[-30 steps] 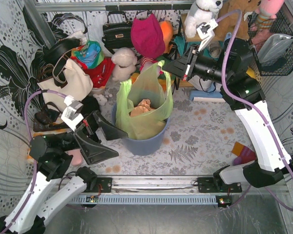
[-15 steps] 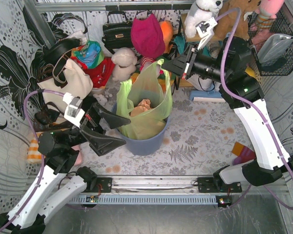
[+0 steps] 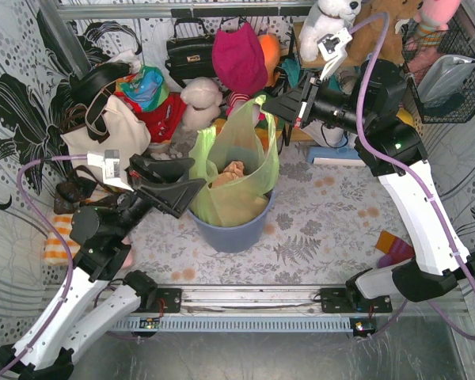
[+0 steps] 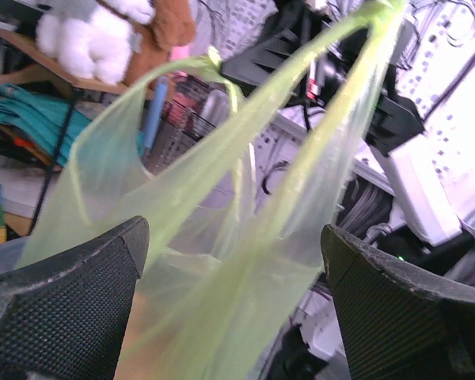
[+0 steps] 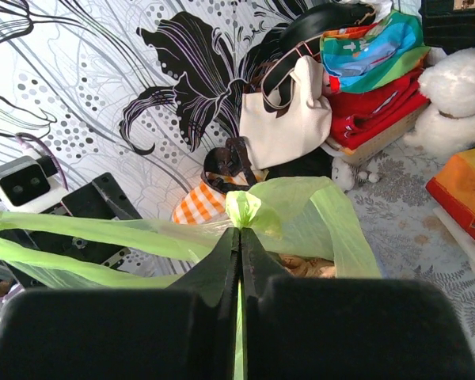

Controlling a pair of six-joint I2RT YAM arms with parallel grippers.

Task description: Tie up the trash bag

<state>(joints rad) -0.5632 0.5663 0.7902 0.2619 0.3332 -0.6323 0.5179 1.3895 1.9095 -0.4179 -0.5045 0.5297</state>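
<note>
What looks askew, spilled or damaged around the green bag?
Nothing spilled or torn. The trash bag sits in the bin, but lopsided: the right claw, shut on one handle, pulls that side taut, while the left claw stands open at the opposite edge.

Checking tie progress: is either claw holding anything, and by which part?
Right claw pinches the trash bag by a loop handle; left claw is open, holding nothing.

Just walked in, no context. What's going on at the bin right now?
The right gripper is shut on a handle of the lime-green trash bag, holding it stretched up above the blue-grey bin that the bag sits in. The left gripper is wide open at the bag's left side. Its wrist view shows the plastic between its fingers, but it is not closed on it. No knot is tied yet.
</note>
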